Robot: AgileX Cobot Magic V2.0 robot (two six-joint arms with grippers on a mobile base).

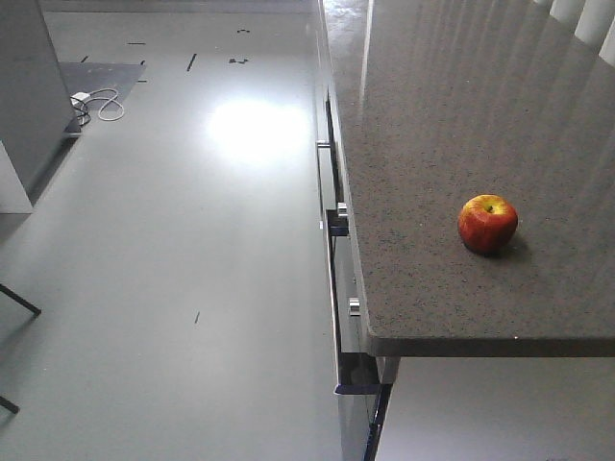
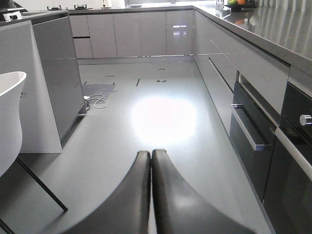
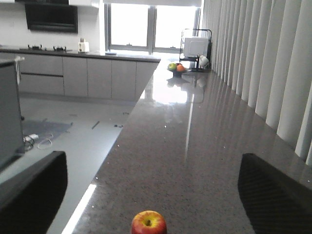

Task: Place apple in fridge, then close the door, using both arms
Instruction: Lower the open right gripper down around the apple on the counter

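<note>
Front view: the apple [image 1: 487, 224] is sitting untouched on the worktop [image 1: 432, 115], near its front edge. Left wrist view: the left claw [image 2: 150, 157] is hanging pinched closed over the floor [image 2: 112, 161] beside the worktop. Right wrist view: the right claw [image 3: 151, 163] is gaping wide above the worktop, facing the apple. Pickup appears to be under way; the next move calls for lowering around the fruit and squeezing.

No readable text, labels, brands, numbers or signs in any view.
</note>
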